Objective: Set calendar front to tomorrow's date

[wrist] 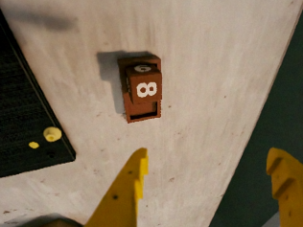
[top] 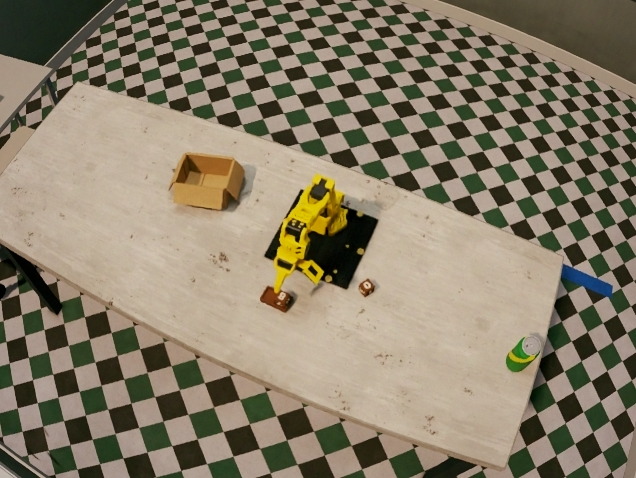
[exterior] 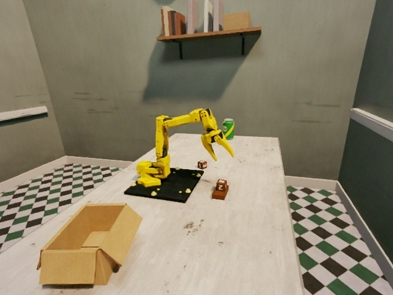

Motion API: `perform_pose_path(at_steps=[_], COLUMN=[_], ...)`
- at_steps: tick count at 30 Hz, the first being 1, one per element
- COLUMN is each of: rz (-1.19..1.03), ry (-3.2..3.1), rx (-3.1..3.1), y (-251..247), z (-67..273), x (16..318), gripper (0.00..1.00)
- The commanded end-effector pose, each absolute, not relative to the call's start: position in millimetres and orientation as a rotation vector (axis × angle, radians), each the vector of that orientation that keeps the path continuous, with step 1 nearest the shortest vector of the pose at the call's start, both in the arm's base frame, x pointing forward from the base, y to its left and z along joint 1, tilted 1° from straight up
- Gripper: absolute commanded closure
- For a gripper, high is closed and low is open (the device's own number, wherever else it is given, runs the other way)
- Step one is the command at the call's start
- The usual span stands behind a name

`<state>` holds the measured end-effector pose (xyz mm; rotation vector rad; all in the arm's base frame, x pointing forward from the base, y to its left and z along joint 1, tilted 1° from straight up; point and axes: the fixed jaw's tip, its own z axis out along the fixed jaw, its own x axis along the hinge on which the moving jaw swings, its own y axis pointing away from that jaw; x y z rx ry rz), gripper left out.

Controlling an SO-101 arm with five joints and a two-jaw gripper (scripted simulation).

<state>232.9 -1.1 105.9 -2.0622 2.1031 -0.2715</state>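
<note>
Cube in tray — seated at one end of the brown tray, beneath and ahead of the jaws; 8 uppermost. Exterior view alone: its 2. Second cube — on the table, off to the jaws' side, outside the wrist view. Gripper: jaws parted, partway, holding nothing, touching nothing.

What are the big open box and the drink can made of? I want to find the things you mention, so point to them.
The open box [top: 199, 196] [exterior: 68, 266] looks like plain, dull cardboard: it's tan, with thin folded flaps. The can [top: 520, 358] [exterior: 228, 129] is probably painted metal, because its top is silvery, though I can't be sure.
</note>
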Motion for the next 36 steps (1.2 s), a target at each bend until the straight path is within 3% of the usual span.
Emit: perform_pose_path(at_steps=[1,10,36], rz=[-0.162,0.002,0.022], ry=[2.178,2.260,2.288], rx=[-2.105,-2.184,-2.173], y=[-3,-3,-6], z=[85,55,53], x=[231,223,224], gripper=[0.65,0.65,0.65])
